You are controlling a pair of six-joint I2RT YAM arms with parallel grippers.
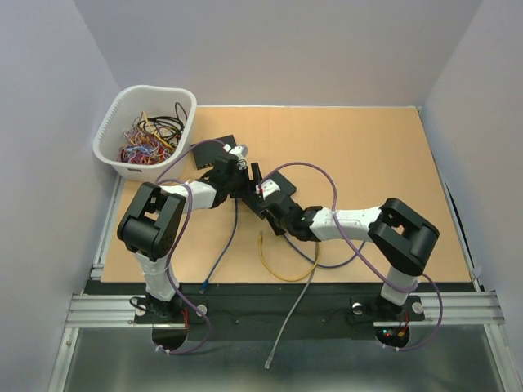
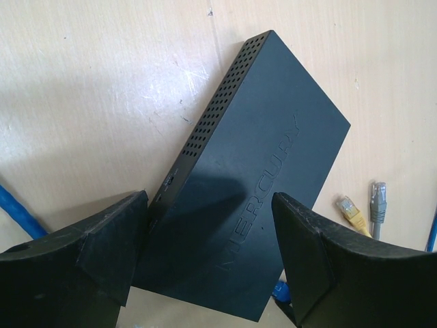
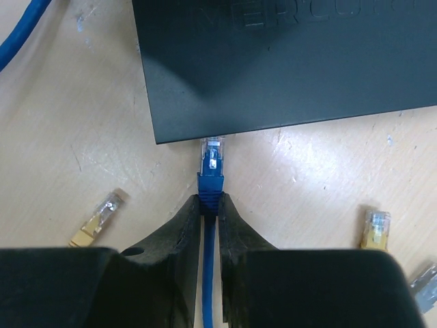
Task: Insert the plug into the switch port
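The black Mercury switch (image 2: 259, 164) lies flat on the wooden table; it also shows in the top view (image 1: 278, 189) and the right wrist view (image 3: 287, 61). My left gripper (image 2: 210, 236) is open, its fingers (image 2: 113, 253) on either side of the switch's near end. My right gripper (image 3: 211, 200) is shut on the boot of the blue plug (image 3: 212, 171). The plug's clear tip meets the switch's near edge. The port itself is hidden under that edge. In the top view the right gripper (image 1: 282, 217) sits just in front of the switch.
Two loose yellow plugs (image 3: 99, 219) (image 3: 375, 229) and a grey plug (image 3: 427, 280) lie on the table beside the held plug. A white basket of cables (image 1: 147, 131) stands at the back left. Yellow (image 1: 278, 265), grey (image 1: 290, 322) and blue (image 1: 222, 253) cables trail towards the near edge.
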